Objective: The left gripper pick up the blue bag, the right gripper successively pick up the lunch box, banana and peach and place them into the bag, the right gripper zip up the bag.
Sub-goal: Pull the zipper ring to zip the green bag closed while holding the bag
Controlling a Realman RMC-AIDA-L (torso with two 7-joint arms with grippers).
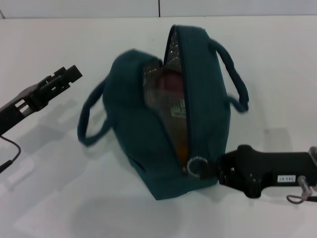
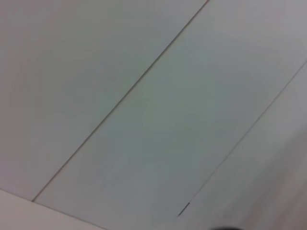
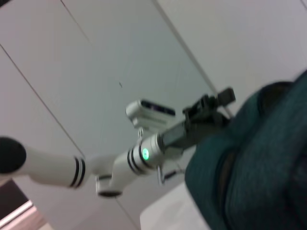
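Note:
The blue bag [image 1: 133,114] stands on the white table with its zipper gaping along the top and its silver lining showing. Inside I see the pink peach [image 1: 171,82], the clear lunch box [image 1: 174,108] with its label, and an orange bit of the banana [image 1: 182,148]. My right gripper [image 1: 214,167] reaches in from the near right and is shut on the metal ring pull [image 1: 197,166] at the bag's near end. My left gripper [image 1: 69,75] hangs open to the left of the bag, clear of the handle [image 1: 86,124]. The right wrist view shows the left gripper [image 3: 218,99] beside the bag [image 3: 268,158].
The white table [image 1: 44,188] spreads around the bag. A thin black cable [image 1: 12,151] trails under the left arm. The bag's second handle [image 1: 233,74] loops out on the far right. The left wrist view shows only pale wall panels.

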